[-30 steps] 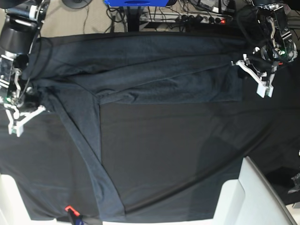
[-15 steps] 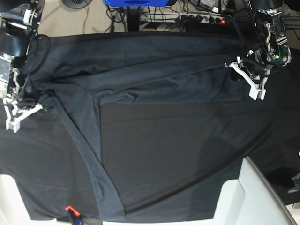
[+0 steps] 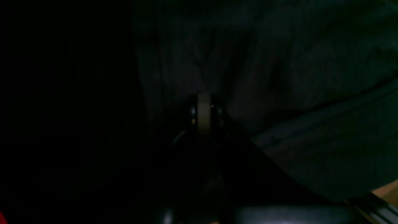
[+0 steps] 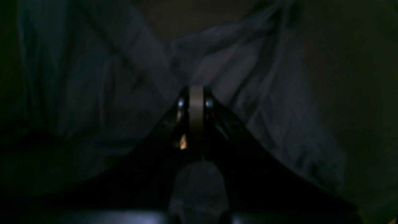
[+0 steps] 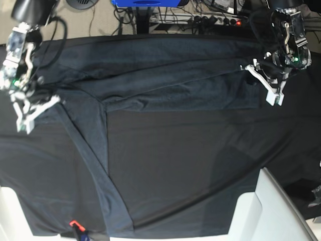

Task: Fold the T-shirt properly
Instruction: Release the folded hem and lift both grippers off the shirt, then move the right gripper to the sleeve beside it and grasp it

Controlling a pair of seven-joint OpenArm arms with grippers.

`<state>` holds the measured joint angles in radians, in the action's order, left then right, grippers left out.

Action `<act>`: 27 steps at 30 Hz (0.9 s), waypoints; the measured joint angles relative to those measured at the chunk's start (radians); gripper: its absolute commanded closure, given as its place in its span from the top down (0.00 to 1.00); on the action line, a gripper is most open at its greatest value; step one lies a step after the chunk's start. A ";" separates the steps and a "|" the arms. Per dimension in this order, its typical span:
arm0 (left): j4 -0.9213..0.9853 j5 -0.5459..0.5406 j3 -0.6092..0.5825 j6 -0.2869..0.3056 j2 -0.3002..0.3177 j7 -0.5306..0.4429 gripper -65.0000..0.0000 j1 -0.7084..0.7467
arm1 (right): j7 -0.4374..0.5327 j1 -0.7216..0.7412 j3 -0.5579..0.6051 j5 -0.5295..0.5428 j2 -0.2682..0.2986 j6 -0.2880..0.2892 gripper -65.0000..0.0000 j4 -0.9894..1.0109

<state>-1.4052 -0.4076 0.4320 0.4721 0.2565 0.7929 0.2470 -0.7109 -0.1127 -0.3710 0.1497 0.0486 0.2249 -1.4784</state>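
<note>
The dark charcoal T-shirt point(image 5: 170, 83) lies in a long folded band across the far part of the black tablecloth point(image 5: 190, 160), with a narrow strip running down toward the front left. My left gripper point(image 5: 262, 84) is at the shirt's right end. In the left wrist view its pads point(image 3: 203, 109) look pressed together on the knit cloth point(image 3: 295, 77). My right gripper point(image 5: 36, 111) is at the shirt's left end. In the right wrist view it point(image 4: 196, 90) is shut, with folds of the shirt point(image 4: 93, 77) bunching toward its tip.
White panels stand at the front right point(image 5: 273, 211) and front left point(image 5: 10, 211) corners. A small red-orange object point(image 5: 74, 223) sits at the front edge. Cables and a power strip point(image 5: 215, 20) lie on the floor beyond the table's far edge.
My right gripper moved up and to the right, taking the shirt's left end with it. My left gripper stayed at the shirt's right end.
</note>
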 measured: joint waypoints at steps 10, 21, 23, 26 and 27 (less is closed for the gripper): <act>0.000 0.000 0.007 0.004 0.012 -0.001 0.00 -0.003 | 0.006 -0.010 -0.101 -0.014 -0.001 -0.005 0.00 0.103; -0.037 -0.006 0.029 0.005 0.011 0.001 0.00 0.006 | -0.026 -0.033 -0.105 -0.008 -0.008 -0.006 0.00 -0.092; -0.082 -0.011 0.076 0.007 0.013 -0.004 0.00 0.023 | -0.058 -0.030 -0.104 -0.017 -0.022 -0.008 0.00 -0.180; -0.134 -0.004 0.140 0.006 0.016 -0.002 0.00 0.050 | -0.113 0.026 -0.050 -0.023 -0.025 -0.004 0.00 -0.208; -0.153 -0.006 0.158 0.007 0.015 -0.003 0.00 0.063 | -0.115 0.067 0.002 -0.021 -0.010 0.000 0.00 -0.170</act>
<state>-1.5585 -0.4137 0.5900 0.4789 0.2718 0.7898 0.3103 -0.8261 -0.0456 -0.3695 0.1291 0.0391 0.2245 -1.6485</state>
